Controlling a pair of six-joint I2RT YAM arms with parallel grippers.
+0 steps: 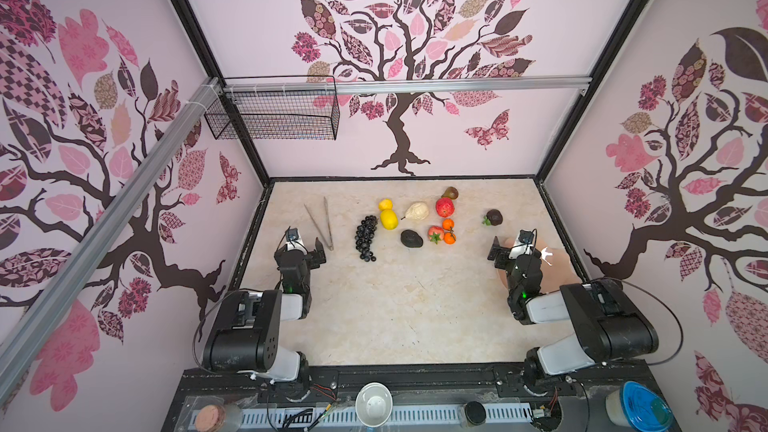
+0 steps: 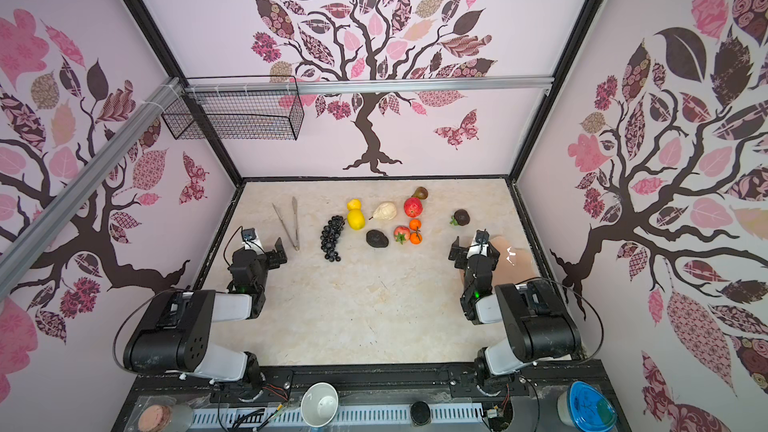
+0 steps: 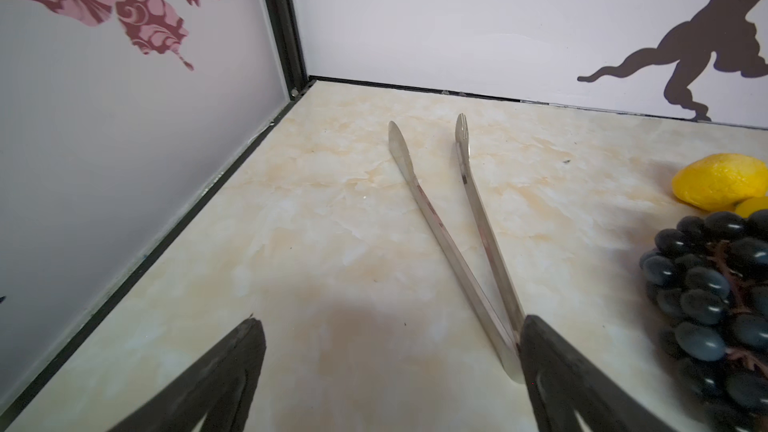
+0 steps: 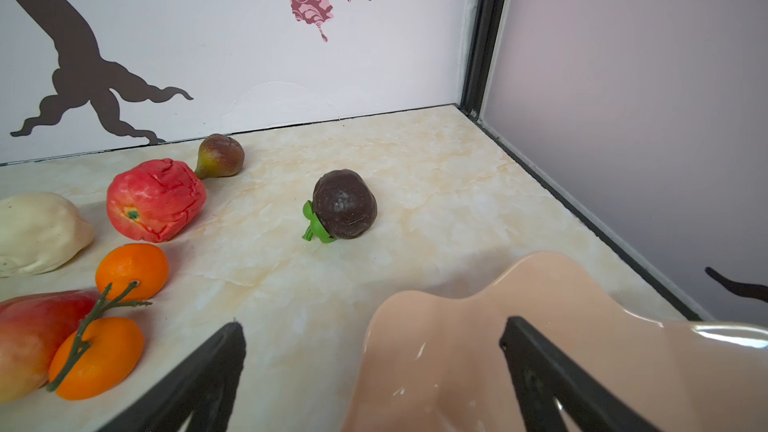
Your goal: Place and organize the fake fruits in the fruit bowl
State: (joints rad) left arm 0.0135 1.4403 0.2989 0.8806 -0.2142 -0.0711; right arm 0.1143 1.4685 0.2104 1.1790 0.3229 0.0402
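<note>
The fake fruits lie on the marble table toward the back: a black grape bunch point(image 1: 365, 238), lemon point(image 1: 389, 218), cream pear point(image 1: 417, 211), red apple point(image 1: 445, 206), avocado point(image 1: 411, 238), oranges point(image 1: 449, 231) and, apart on the right, a mangosteen point(image 4: 344, 209). The peach-pink fruit bowl point(image 1: 559, 261) sits at the right wall, partly hidden by my right arm and holding no fruit in the part that shows. My right gripper point(image 4: 372, 322) hangs open over the bowl's wavy rim point(image 4: 540, 280). Open and holding nothing, my left gripper point(image 3: 390, 322) hovers over bare table left of the grapes point(image 3: 715, 284).
Metal tongs point(image 3: 453, 243) lie just beside my left gripper's finger, between it and the grapes. A wire basket point(image 1: 274, 112) hangs on the back-left rail. A white cup point(image 1: 373, 404) and a blue-lidded tub point(image 1: 640, 407) stand on the front ledge. Walls close three sides.
</note>
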